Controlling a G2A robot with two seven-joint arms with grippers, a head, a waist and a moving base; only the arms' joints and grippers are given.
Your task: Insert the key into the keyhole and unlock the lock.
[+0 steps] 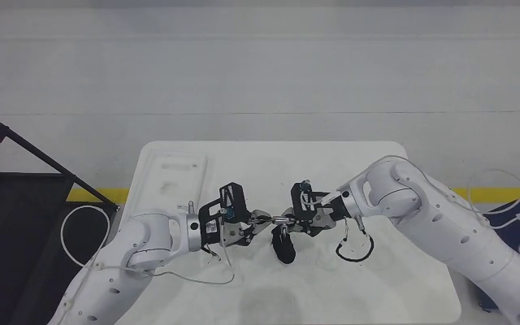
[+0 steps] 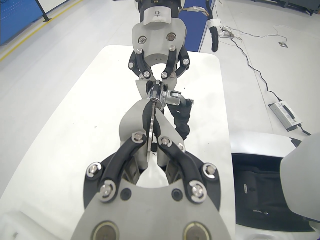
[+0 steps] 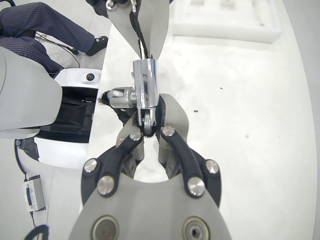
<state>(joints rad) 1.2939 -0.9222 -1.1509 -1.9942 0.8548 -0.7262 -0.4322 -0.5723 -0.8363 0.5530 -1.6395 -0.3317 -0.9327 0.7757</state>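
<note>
Left tool [image 2: 151, 112] is pinching the key [image 2: 150, 128] edge-on, blade lining up into the keyhole [image 3: 143, 59], while right tool [image 3: 150, 116] is clamping the lock [image 3: 145, 86] mid-air above the table [image 3: 237, 88], likely bracing it against the turn.

Brightly and evenly lit from overhead, by diffuse indoor light. Washed almost to plain white across the tabletop [image 1: 366, 171] in the top view, barely set off from the pale floor [image 1: 260, 65] around it. Soft-edged and faint wherever shade falls, as in the recesses of the foam tray [image 3: 225, 29]. Strongly glared on the chrome lock [image 3: 146, 83]: white lengthwise streaks beside dark reflections. Thinly glinting along the edge of the key [image 2: 150, 128]. Darkest at the black strap [image 2: 182, 123], sunk to a flat black mass. Bowed by wide-angle lenses in both wrist views, most plainly along the tabletop rim, bending more toward the frame edges.
</note>
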